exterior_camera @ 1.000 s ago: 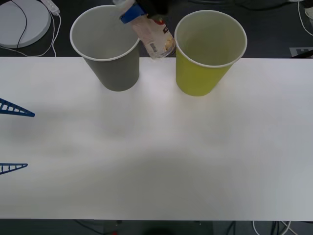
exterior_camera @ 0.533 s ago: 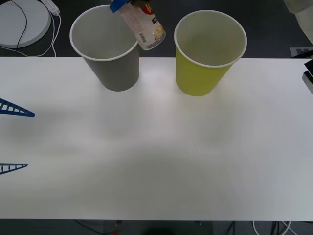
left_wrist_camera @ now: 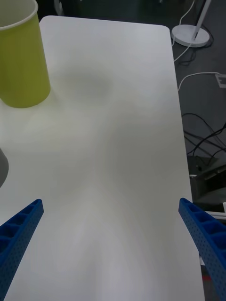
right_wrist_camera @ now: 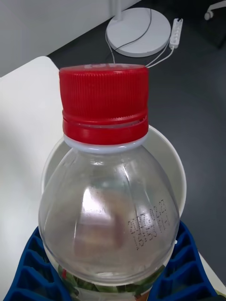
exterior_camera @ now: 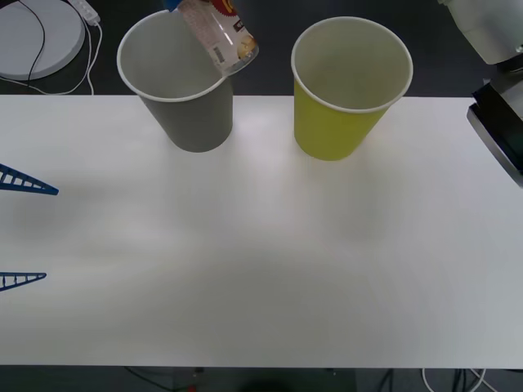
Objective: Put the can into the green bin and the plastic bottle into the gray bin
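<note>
My right gripper [right_wrist_camera: 110, 282] is shut on the plastic bottle [exterior_camera: 217, 37], a clear one with a red cap [right_wrist_camera: 103, 103]. The bottle hangs tilted over the right part of the gray bin's rim [exterior_camera: 176, 98], cap end pointing back and left. In the right wrist view the gray bin [right_wrist_camera: 178, 162] lies right under the bottle. The green bin [exterior_camera: 335, 122] stands upright to the right of the gray one. My left gripper [exterior_camera: 24, 231] waits open at the table's left edge, with the green bin [left_wrist_camera: 21, 61] far from it. The can is out of view.
The white table [exterior_camera: 261, 269] stretches bare in front of both bins. Beyond its far edge on the floor are a round white lamp base [exterior_camera: 37, 33] and cables. Part of my right arm [exterior_camera: 498, 122] juts in at the right edge.
The bottle has moved left and farther back, from between the two bins to over the gray bin's rim. Part of my right arm has come in at the right edge.
</note>
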`<state>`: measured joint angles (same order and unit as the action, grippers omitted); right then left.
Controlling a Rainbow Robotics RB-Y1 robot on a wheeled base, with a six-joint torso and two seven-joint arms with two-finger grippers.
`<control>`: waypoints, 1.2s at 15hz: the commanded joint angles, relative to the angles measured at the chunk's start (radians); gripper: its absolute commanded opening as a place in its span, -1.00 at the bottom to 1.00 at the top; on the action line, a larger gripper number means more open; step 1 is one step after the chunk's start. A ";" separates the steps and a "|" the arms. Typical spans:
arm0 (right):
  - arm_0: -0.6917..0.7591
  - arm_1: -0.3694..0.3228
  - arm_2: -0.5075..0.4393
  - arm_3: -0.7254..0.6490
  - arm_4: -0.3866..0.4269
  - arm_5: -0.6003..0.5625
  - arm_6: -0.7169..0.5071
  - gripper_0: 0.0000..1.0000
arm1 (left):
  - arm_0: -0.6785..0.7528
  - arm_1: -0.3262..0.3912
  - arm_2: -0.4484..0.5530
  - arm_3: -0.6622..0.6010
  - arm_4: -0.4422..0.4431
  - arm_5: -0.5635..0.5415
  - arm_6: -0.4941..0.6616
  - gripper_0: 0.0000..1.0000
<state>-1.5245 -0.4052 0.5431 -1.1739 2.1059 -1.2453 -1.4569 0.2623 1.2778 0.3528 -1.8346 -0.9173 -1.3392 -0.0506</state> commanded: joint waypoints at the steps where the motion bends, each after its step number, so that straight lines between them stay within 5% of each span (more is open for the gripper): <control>1: -0.036 0.037 0.000 0.076 0.022 0.027 0.000 -1.00 | 0.000 0.000 0.000 0.000 0.000 0.000 0.000 1.00; 11: -0.141 0.170 0.024 0.315 0.082 0.127 0.001 -1.00 | 0.000 0.000 0.000 0.000 0.000 0.000 0.000 1.00; 18: -0.171 0.201 0.069 0.376 0.079 0.182 0.000 -1.00 | 0.000 0.000 0.000 0.000 0.000 0.000 0.000 1.00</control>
<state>-1.6918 -0.2071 0.6085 -0.8041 2.1864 -1.0719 -1.4567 0.2623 1.2778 0.3528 -1.8346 -0.9173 -1.3392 -0.0506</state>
